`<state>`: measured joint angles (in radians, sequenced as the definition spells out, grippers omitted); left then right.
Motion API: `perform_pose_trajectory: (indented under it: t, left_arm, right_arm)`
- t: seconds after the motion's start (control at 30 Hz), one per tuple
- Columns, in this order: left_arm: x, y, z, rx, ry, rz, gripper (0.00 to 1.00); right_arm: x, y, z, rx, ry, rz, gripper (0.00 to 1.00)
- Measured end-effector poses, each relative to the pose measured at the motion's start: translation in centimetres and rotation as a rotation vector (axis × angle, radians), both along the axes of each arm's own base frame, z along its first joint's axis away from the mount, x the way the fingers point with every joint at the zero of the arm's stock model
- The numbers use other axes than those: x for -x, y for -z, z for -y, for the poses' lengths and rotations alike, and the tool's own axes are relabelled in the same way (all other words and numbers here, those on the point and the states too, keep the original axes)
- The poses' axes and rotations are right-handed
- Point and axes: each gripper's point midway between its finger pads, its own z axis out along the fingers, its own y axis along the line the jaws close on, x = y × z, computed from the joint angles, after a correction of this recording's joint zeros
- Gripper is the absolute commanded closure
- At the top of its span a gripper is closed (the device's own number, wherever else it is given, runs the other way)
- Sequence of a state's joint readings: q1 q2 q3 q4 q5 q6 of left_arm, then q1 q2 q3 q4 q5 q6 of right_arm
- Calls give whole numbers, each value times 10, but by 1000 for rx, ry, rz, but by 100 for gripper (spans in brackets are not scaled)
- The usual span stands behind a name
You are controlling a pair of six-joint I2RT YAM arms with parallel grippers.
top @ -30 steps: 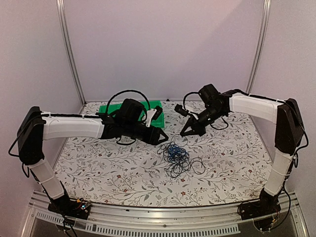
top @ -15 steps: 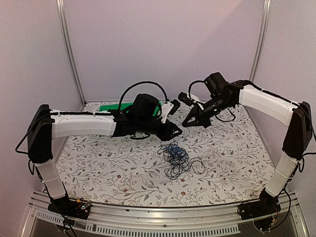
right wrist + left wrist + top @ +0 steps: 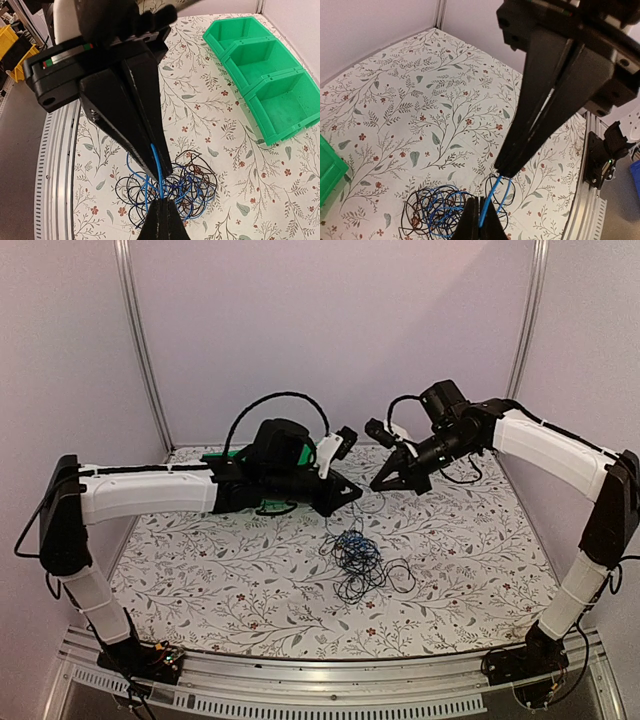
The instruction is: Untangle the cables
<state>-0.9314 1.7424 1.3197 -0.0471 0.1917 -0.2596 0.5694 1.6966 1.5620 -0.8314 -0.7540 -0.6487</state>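
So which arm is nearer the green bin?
Left. The left arm crosses in front of the green bin, hiding most of it. The right arm comes from the right; the right end effector meets the left end effector past the bin's right end, both gripping the blue cable.

We can read no text, brand, number or sign in any of the views. The nearest thing to a label that we see is a small red and green strip (image 3: 67,55) on the body of the left gripper (image 3: 161,172), and we cannot make out any letters on it
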Motion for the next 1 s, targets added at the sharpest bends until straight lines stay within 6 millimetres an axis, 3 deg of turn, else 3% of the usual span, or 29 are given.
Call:
perform_pose_trajectory:
  t: [0.13, 0.3, 0.63, 0.8, 0.87, 1.0]
  left_arm:
    - [5, -29, -11, 45, -23, 30, 100]
    - [7, -61, -30, 112, -79, 42, 100]
    - [-3, -50, -54, 130, -223, -36, 100]
    - [-4, -75, -72, 191, -291, -27, 100]
    - [-5, -91, -82, 228, -321, -12, 100]
    - [-6, -120, -99, 289, -370, 18, 100]
  right_arm:
    - [0, -6, -7, -32, -8, 11, 55]
    - [-5, -3, -11, -58, 5, 10, 36]
    - [-7, 47, -29, -94, -7, -67, 32]
    - [4, 86, -44, -57, -39, -140, 33]
    - [7, 99, -48, -43, -46, -160, 38]
    - [6, 120, -53, -20, -28, -188, 62]
